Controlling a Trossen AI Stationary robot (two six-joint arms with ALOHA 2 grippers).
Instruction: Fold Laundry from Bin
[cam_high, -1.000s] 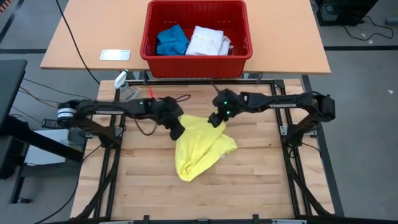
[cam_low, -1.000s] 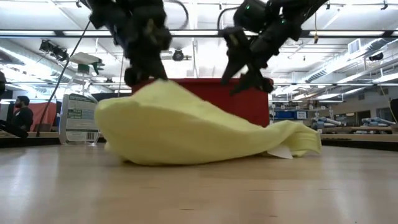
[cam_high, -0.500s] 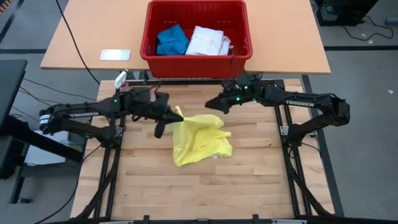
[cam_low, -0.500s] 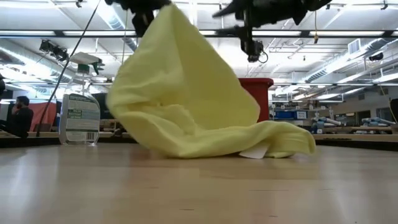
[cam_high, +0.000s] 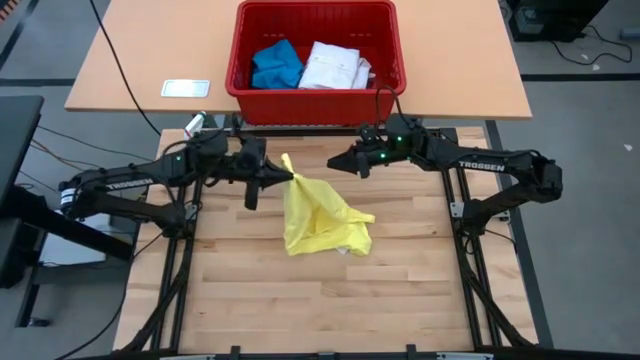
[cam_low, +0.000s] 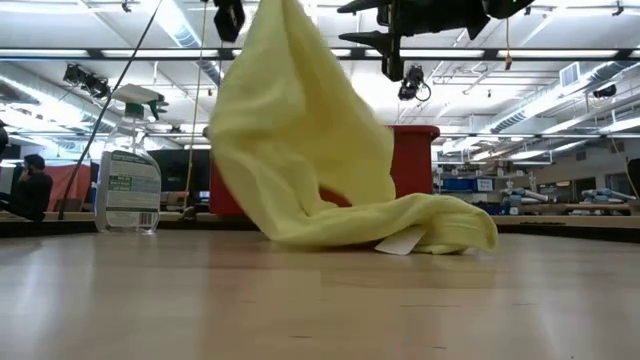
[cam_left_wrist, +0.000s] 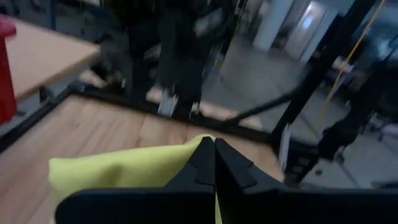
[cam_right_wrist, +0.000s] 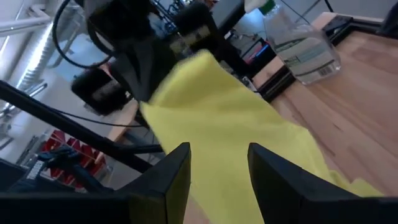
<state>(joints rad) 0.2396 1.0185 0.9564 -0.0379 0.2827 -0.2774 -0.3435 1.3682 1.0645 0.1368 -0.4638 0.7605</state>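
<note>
Unfolding step: left claw (cam_high: 278, 178) clamped on yellow shirt (cam_high: 318, 214), lifting one corner off the surface (cam_high: 250, 290). Right claw (cam_high: 338, 163) apart, empty; next, grab the opposite corner.

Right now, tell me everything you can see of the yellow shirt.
The yellow shirt is soft, bright yellow cloth, crumpled, not folded. The left gripper is shut on one corner and holds it up, so the cloth hangs in a tall peak. Its lower part lies bunched on the wooden table, with a white tag showing at the edge. The open right gripper is close by, not touching it. It is outside the bin.
</note>
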